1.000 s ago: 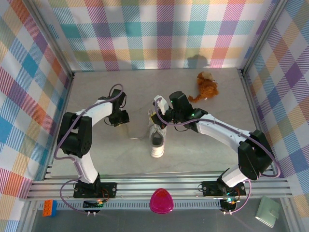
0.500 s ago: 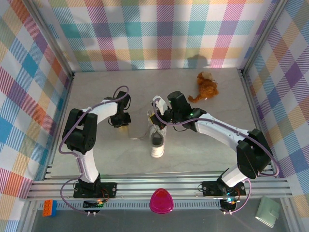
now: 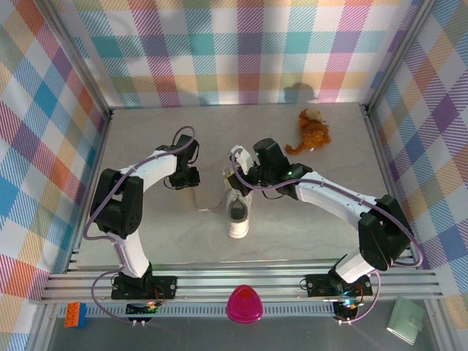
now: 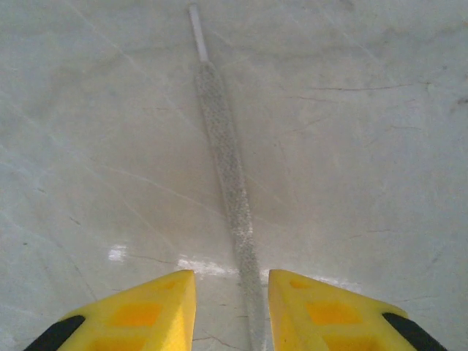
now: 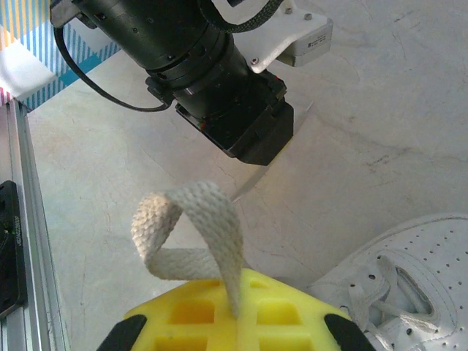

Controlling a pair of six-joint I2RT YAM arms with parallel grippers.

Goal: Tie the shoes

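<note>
Clenching a loop of lace (image 5: 191, 219), the right pincer (image 5: 235, 311) hovers over the white sneaker's (image 3: 238, 217) 12 o'clock end, mid-bench (image 3: 314, 227). At its 9 o'clock, the left pincer (image 4: 231, 281) stands released, straddling a flat lace end (image 4: 223, 146).

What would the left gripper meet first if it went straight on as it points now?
Probably the white lace lying on the table, in line with the gap between its fingers; depth is unclear.
</note>
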